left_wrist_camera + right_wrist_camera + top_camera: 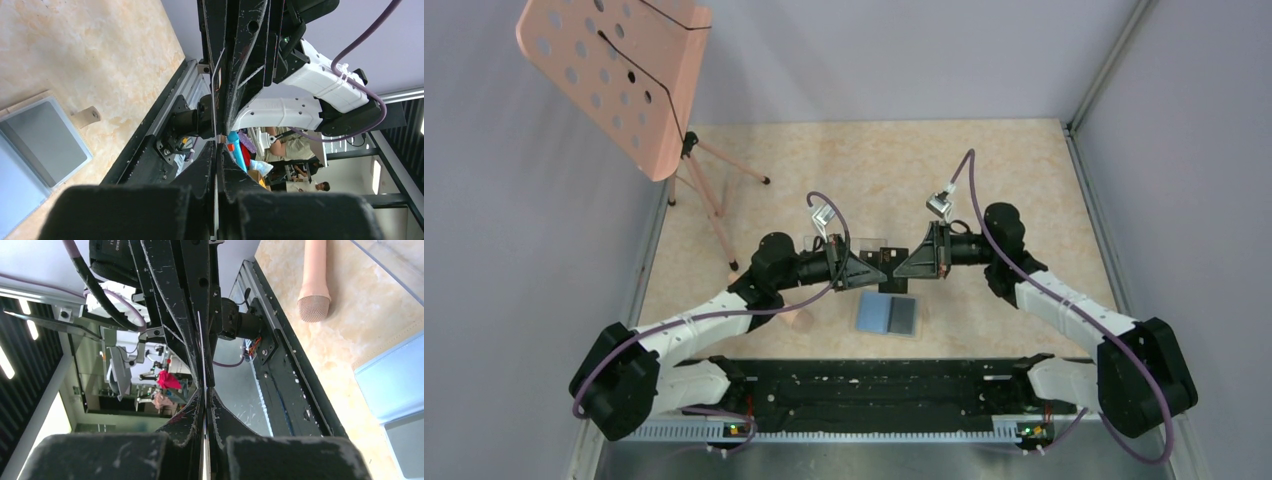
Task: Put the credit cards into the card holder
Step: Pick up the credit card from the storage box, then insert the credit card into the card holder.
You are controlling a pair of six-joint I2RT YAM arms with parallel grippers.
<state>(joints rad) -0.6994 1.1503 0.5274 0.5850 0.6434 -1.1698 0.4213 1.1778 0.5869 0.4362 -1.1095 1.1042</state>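
Observation:
My two grippers meet tip to tip above the middle of the table. The left gripper (882, 266) (218, 146) is shut on a thin dark credit card (216, 97), which shows edge-on as a pale line. That same credit card (202, 347) also runs between the jaws of the right gripper (900, 267) (205, 390), which are shut on it from the other side. The card holder (886, 314) lies open and flat on the table just in front of the grippers, blue-grey with a dark grey right half. It appears again as the card holder (40, 145) at left and the card holder (395, 390) at right.
A clear plastic box (849, 243) stands just behind the grippers. A pink perforated board on a tripod stand (614, 70) fills the back left, one pink leg (315, 287) reaching toward the middle. The black base rail (864, 385) runs along the near edge.

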